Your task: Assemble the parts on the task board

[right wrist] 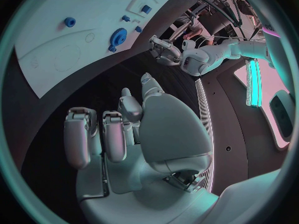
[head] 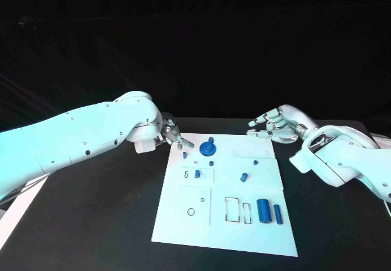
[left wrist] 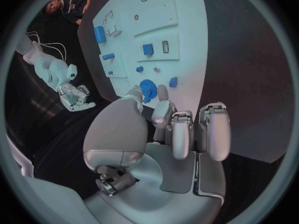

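Hovering empty with fingers apart at the far corners of the task board (head: 183,226), the left hand (head: 173,134) and right hand (head: 273,125) look set to start assembly, the left needing to descend onto the nearby blue gear (head: 208,149).

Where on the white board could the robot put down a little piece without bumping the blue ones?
The task board is bare along its near edge, below the cut-outs, and in the far right corner beside the right hand. It is crowded around the blue gear by the left hand, and at the big cylinder.
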